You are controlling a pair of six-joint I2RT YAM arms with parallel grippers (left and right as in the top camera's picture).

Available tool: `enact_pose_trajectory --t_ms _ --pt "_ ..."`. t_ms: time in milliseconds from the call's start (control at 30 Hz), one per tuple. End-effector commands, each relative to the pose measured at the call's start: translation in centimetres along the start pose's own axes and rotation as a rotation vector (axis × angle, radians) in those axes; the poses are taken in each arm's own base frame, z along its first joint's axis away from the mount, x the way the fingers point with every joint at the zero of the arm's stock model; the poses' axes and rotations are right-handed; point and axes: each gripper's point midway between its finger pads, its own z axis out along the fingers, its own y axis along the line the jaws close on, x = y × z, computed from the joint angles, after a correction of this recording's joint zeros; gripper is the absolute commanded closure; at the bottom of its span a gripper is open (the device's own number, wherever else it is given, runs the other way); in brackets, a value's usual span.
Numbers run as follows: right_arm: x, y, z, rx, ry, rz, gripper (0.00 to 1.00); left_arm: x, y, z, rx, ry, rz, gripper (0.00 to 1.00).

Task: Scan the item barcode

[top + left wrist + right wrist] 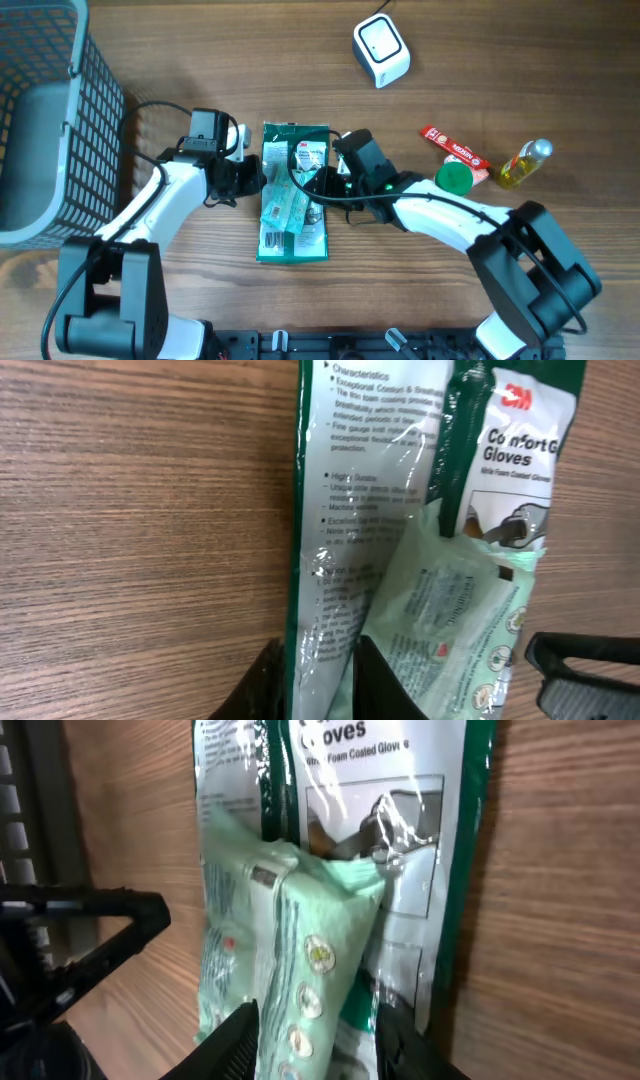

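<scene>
Glove pack [285, 140], a green and clear 3M bag, lies flat near the middle of the wooden table [200, 60], between the two arms, with a pale green packet [285, 208] on its lower half. Left gripper [315, 680] is nearly closed, its dark fingers [262, 685] just over the bag's green left edge, as the left wrist view shows. Right gripper [315, 1040] reaches in from the other side, jaws part-way in and over the pale green packet, which lies on the bag. A white scanner [381, 50] stands well apart at the table's far side. To the right lie a red stick pack [455, 152], a green round lid [453, 178] and a small yellow bottle [525, 163]. A grey mesh basket [100, 110] sits at the left edge.
</scene>
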Motion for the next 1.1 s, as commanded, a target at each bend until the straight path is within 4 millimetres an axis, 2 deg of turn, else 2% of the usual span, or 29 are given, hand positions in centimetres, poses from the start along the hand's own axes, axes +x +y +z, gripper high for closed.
enact_pose_trajectory --t_ms 0,200,233,267,300,333,367,433,467,533,600,800,867,933,967,1067 --pt "-0.1 -0.1 1.2 -0.003 -0.012 -0.011 0.63 0.5 0.3 0.8 0.007 0.026 0.009 0.86" --pt "0.5 -0.5 2.2 0.006 0.005 -0.014 0.63 0.5 0.4 1.2 0.005 0.034 0.006 0.86" --pt "0.5 -0.5 2.2 0.006 0.007 -0.014 0.66 0.5 0.4 1.2 0.005 0.034 0.006 0.86" --pt "0.5 -0.5 2.2 0.006 0.006 -0.014 0.69 0.5 0.4 1.2 0.004 0.034 0.006 0.86" --pt "0.5 -0.5 2.2 0.005 0.005 -0.015 0.85 0.5 0.5 1.2 -0.002 0.032 0.006 0.87" --pt "0.4 -0.5 2.2 0.004 0.004 -0.015 0.94 0.5 0.5 1.2 -0.002 0.032 0.006 0.87" --pt "0.4 -0.4 2.2 0.002 0.002 -0.016 0.96 0.5 0.5 1.2 -0.002 0.032 0.006 0.87" --pt "0.4 -0.4 2.2 0.0 0.0 -0.017 0.93 0.5 0.5 1.2 -0.002 0.032 0.006 0.87" --pt "0.3 -0.4 2.2 0.0 -0.001 -0.018 0.85 0.5 0.5 1.2 -0.002 0.032 0.006 0.87" --pt "0.5 -0.5 2.3 0.012 -0.004 -0.021 0.77 0.5 0.5 1.2 -0.002 0.032 0.006 0.87" --pt "0.5 -0.6 2.4 0.031 -0.019 -0.029 0.73 0.5 0.5 1.2 -0.002 0.032 0.006 0.87" --pt "1.0 -0.2 2.9 0.076 -0.065 -0.073 0.74 0.5 0.5 1.2 -0.002 0.032 0.006 0.87" --pt "0.7 -0.5 2.9 0.092 -0.084 -0.074 0.79 0.5 0.5 1.2 -0.002 0.032 0.006 0.87" --pt "0.9 -0.6 3.1 0.099 -0.084 -0.079 0.79 0.5 0.5 1.2 -0.002 0.032 0.006 0.87" --pt "1.0 -0.6 3.2 0.099 -0.082 -0.079 0.86 0.5 0.5 1.2 -0.002 0.032 0.006 0.87" --pt "0.9 1.1 3.3 0.021 -0.07 -0.102 0.91 0.5 0.5 1.2 -0.002 0.033 0.006 0.88"
